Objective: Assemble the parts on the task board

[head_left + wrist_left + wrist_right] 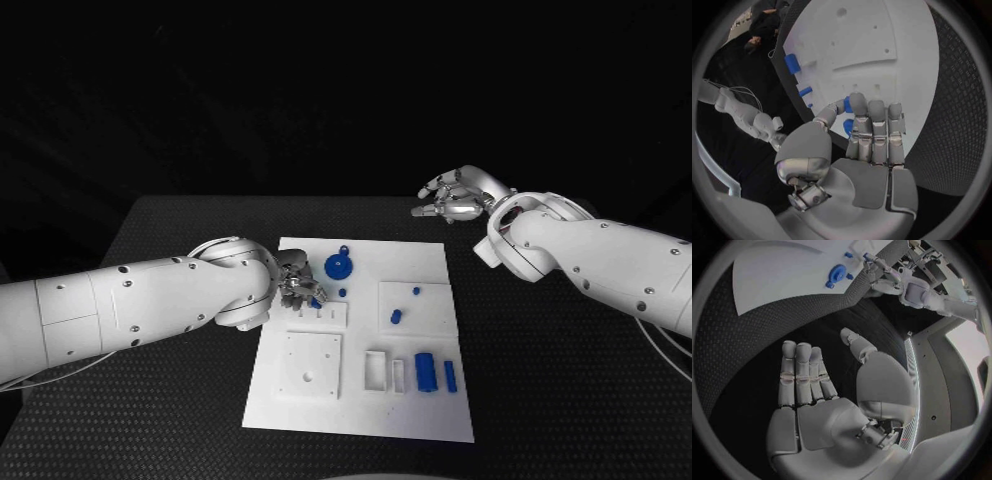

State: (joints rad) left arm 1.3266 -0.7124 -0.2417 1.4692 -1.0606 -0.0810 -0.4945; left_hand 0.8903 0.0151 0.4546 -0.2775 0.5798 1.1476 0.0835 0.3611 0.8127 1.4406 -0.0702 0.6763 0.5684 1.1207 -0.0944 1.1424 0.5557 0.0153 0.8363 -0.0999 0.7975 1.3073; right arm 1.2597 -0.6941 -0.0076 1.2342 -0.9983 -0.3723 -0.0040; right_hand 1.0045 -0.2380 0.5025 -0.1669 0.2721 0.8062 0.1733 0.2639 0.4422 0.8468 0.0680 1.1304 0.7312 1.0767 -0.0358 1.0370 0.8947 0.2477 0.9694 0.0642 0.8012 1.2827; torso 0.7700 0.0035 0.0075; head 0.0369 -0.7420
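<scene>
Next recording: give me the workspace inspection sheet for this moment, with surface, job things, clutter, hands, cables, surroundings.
Surface: black table, textured mat.
Job's things: white task board at the middle; blue wheel-shaped part near its far edge; blue cylinder and slimmer blue bar near its right front; small blue piece on a raised white block.
Clutter: nothing seen.
Hands: left hand over the board's left side, fingers closed round a small blue part; right hand off the board, open, holding nothing.
Cables: nothing seen on the table.
Surroundings: dark.

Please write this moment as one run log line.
left hand: holds blue part over task board | right hand: open, away from board
</scene>
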